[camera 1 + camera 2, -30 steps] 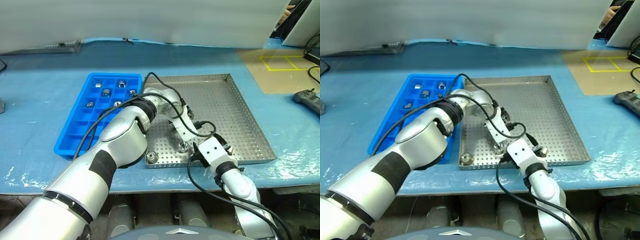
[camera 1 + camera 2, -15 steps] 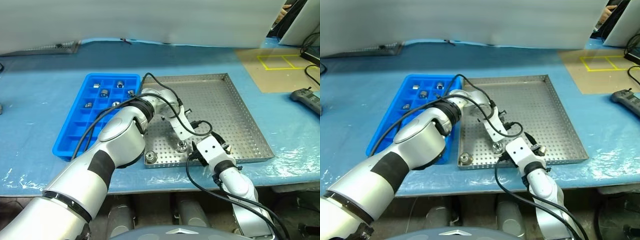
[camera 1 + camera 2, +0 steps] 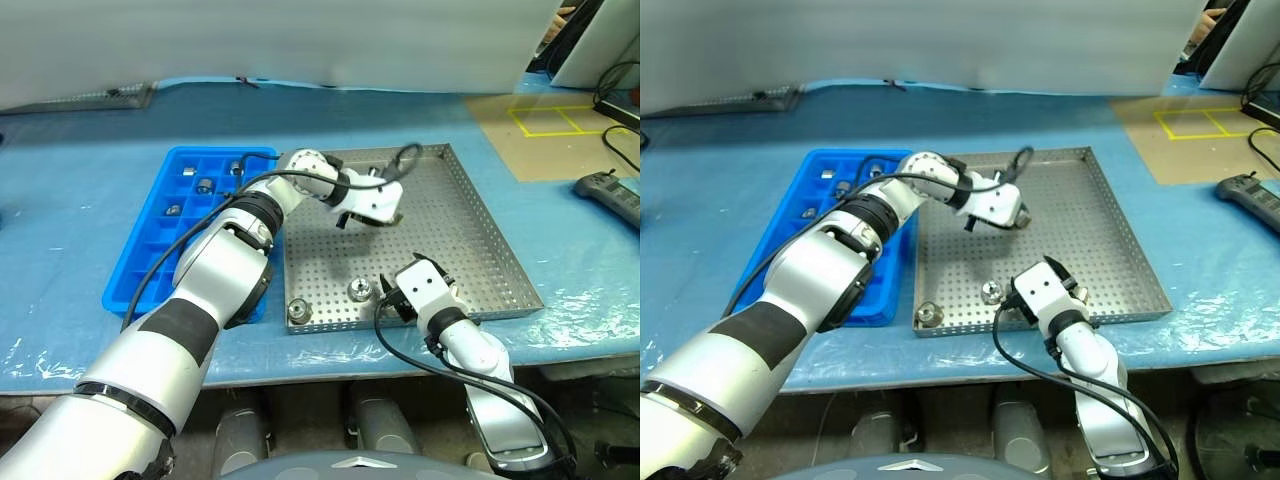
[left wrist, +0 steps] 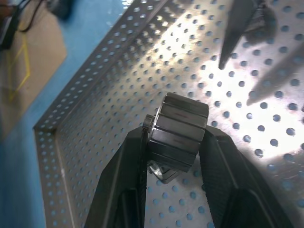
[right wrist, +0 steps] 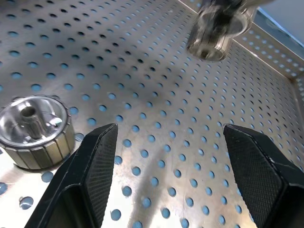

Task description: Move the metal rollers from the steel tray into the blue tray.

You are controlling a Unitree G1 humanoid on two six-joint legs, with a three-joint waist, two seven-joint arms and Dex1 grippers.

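My left gripper [image 3: 392, 208] hangs above the middle of the steel tray [image 3: 455, 235], shut on a metal roller [image 4: 178, 133] that sits between its two black fingers [image 4: 126, 183]. Two more rollers lie near the tray's front edge, one [image 3: 360, 291] just left of my right gripper [image 3: 392, 297] and one [image 3: 299, 312] in the front left corner. The right gripper is open and low over the tray floor, and the near roller [image 5: 35, 130] lies beside its left finger. The blue tray [image 3: 150, 262] lies left of the steel tray and has several rollers [image 3: 205, 185] in its far compartments.
Both trays rest on a blue-covered table. A black handheld device [image 3: 605, 190] lies at the far right. A brown board with yellow tape [image 3: 545, 120] is at the back right. The left arm's cable [image 3: 400, 158] loops over the steel tray.
My left gripper has shut on a roller near the tray's front, lifted it and swung up toward the tray's middle while rolling its wrist. The right gripper stays put.
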